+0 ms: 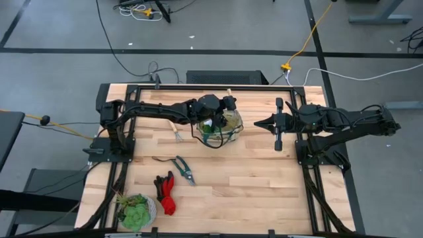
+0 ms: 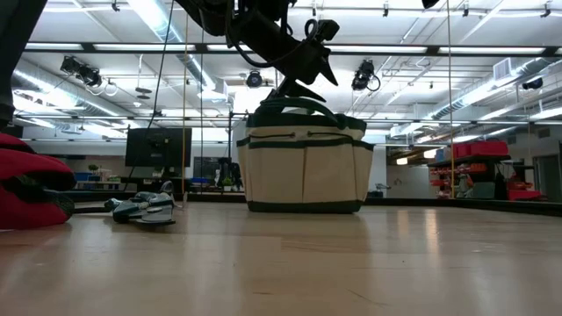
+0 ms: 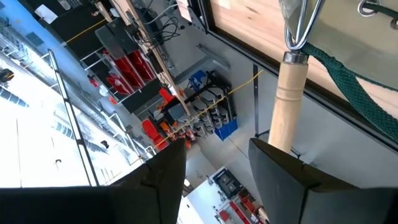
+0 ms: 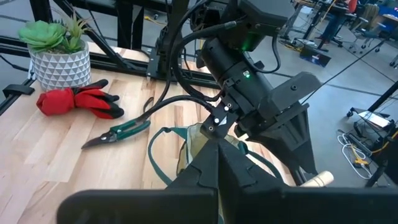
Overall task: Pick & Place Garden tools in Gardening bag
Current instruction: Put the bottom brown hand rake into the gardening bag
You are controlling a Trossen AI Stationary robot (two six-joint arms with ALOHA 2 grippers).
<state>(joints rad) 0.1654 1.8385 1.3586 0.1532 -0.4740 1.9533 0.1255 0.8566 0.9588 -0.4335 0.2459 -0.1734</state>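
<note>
While our left gripper (image 1: 228,111) is hovering over the bag (image 1: 221,125), its jaws are standing apart beside a wooden fork handle (image 3: 291,99); our right gripper (image 1: 259,123), beside the bag, is keeping its jaws closed.

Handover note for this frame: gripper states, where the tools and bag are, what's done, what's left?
Left gripper: over the gardening bag, fingers apart beside a wooden-handled tool that stands head-down in the bag.
Right gripper: shut, empty, waiting to the bag's right.
On the table: hand fork, pruning shears, gloves.
Done: one wooden-handled tool is at the bag.
Left: fork, shears, gloves. Leave the potted plant.
</note>
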